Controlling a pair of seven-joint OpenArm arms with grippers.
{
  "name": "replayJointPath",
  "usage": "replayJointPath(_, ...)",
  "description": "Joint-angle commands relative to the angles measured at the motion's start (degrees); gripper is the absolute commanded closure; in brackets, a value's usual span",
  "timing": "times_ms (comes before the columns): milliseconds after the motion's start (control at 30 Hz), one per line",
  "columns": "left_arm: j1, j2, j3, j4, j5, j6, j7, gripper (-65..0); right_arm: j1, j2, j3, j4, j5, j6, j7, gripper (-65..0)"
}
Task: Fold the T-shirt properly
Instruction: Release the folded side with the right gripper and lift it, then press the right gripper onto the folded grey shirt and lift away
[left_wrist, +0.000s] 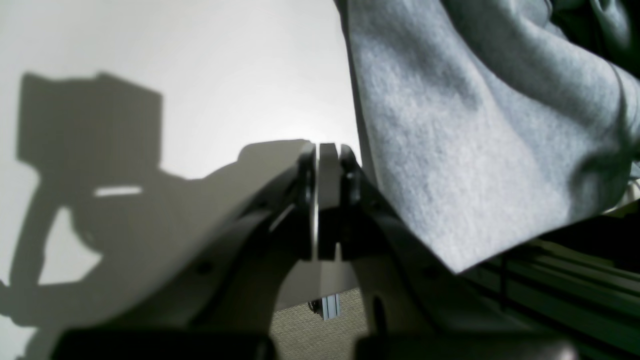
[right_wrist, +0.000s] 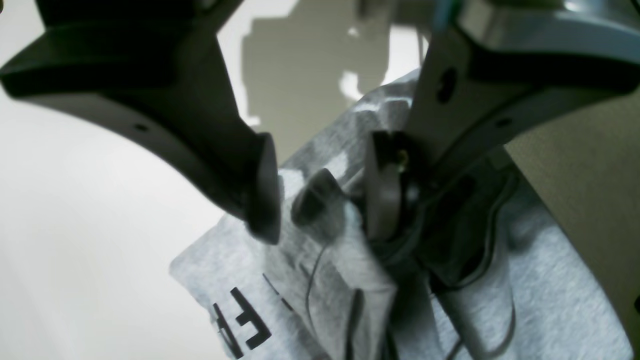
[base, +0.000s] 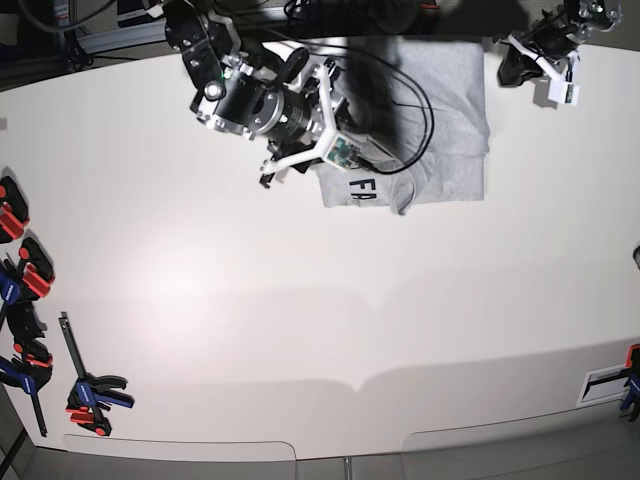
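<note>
Base view alone shows the whole T-shirt (base: 440, 120); wrist views show left fingers (left_wrist: 327, 200) clenched, right fingers (right_wrist: 265, 190) released.

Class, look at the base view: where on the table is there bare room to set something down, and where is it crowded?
Free: the wide middle of the table, between the T-shirt and the near edge. Crowded: the far edge, with the shirt and right gripper, and the clamps along the left edge.
</note>
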Motion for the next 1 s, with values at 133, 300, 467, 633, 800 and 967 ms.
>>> replayJointPath(133,0.3,-0.8,-0.5,0.8,-0.9,-0.2,-1.0,0.0,0.7,-0.2,0.0,1.0,-1.9,-2.1,2.9,-10.1)
replayJointPath(300,0.3,-0.8,-0.5,0.8,-0.9,-0.2,-1.0,0.0,0.7,-0.7,0.0,1.0,0.6,-2.1,5.0,0.0)
replayJointPath(467,0.3,-0.8,-0.5,0.8,-0.9,-0.2,-0.9,0.0,0.8,-5.6,0.0,1.0,9.2,-1.6,4.9,0.0)
replayJointPath(633,0.3,-0.8,-0.5,0.8,-0.9,-0.2,-0.9,0.0,0.8,-12.5,0.0,1.0,16.5,0.3,4.9,0.0)
replayJointPath(800,0.3,-0.8,-0.5,0.8,-0.9,-0.2,-0.9,0.0,0.8,-16.3,0.0,1.0,16.7,0.3,4.9,0.0)
replayJointPath(967,0.3,-0.8,-0.5,0.8,-0.9,-0.2,-0.9,0.0,0.8,-16.3,-0.4,1.0,20.6,0.2,5.4,0.0)
